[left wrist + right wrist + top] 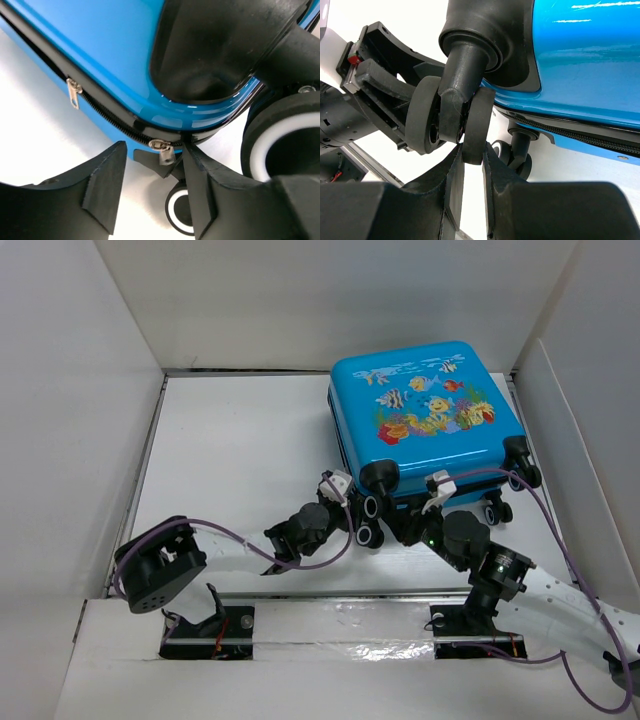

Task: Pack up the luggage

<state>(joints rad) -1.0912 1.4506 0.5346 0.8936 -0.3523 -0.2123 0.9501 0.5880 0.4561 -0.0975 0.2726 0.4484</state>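
readable text: none in any view
luggage (pixel 425 405) lid: a cartoon fish and coral picture only, with no letters or numbers
zip pull (pixel 166 152): bare metal; any stamp on it is too small to tell
wheel (pixel 477 125): black with a white ring, with no marking that can be read

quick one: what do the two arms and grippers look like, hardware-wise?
The left arm and right arm have black joints, white links and looping purple cables. The left gripper and right gripper have matte black wedge-shaped fingers. A green light glows on the right arm.
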